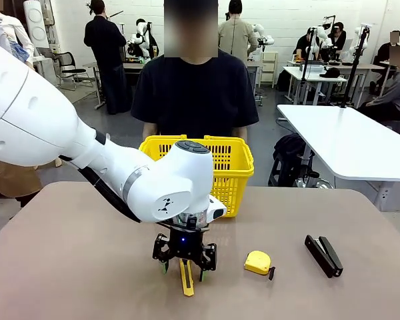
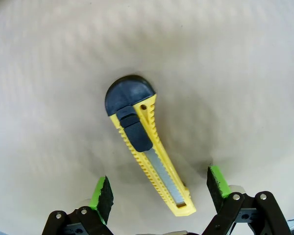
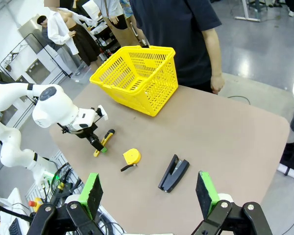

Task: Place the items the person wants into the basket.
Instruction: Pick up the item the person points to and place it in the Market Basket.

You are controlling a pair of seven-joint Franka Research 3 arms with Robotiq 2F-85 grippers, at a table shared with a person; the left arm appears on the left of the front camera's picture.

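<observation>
beige tabletop (image 1: 67,267) spreads under me, with the person (image 1: 195,93) in the black t-shirt standing at its far edge and a workshop of white tables behind. biggest of the task's things is the yellow basket (image 1: 230,163), sitting on the table just in front of that person, well apart from where i work. nearer my side lie a black stapler (image 1: 323,255) and a small yellow tape measure (image 1: 257,263), neither of them mine to fetch.

my left gripper (image 1: 185,265) hangs low over the yellow-and-black utility knife (image 2: 148,151), which lies flat on the table, its yellow blade end toward me. my green pads (image 2: 102,196) straddle the narrow yellow body, one on each side, with a clear gap to either flank, so the jaws are apart and nothing is gripped. my right gripper (image 3: 149,195) hovers high, jaws wide and empty.

i judge the knife light, rigid, hard plastic with ribbed edges, and those ribs should give my pads purchase. best hold looks to be across the slim body near the middle, so it does not tip. it sits thin against the table, so i would need to come right down.
</observation>
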